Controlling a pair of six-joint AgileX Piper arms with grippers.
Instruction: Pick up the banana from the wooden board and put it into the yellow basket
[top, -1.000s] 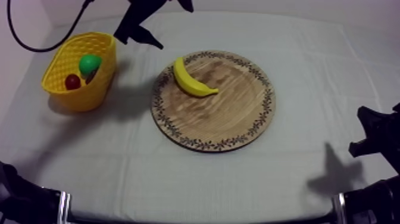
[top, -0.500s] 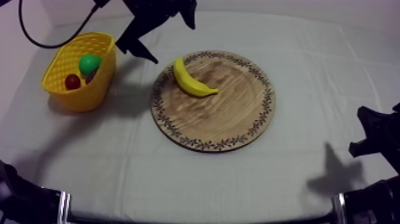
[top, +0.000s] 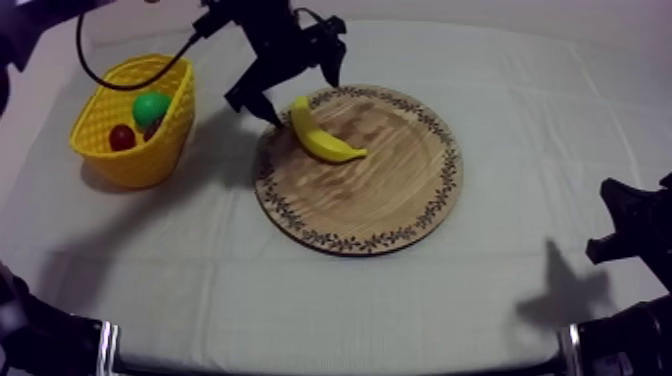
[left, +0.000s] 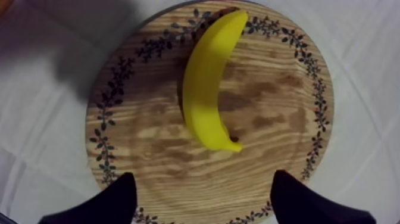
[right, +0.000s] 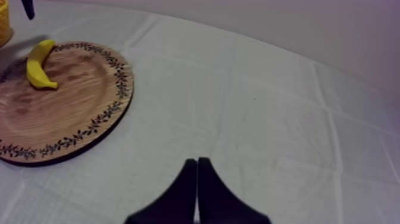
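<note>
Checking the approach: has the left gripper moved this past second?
Yes: the left gripper has gone from near the yellow basket toward the wooden board.

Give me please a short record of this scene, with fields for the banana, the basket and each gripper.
banana: lies on the round wooden board, near its rim, not gripped
left gripper: open, over the board by the banana, holding nothing
right gripper: shut on nothing, over the cloth beside the board
yellow basket: at the left side of the table, holds a green fruit and a small red fruit
task: banana not yet picked up
</note>
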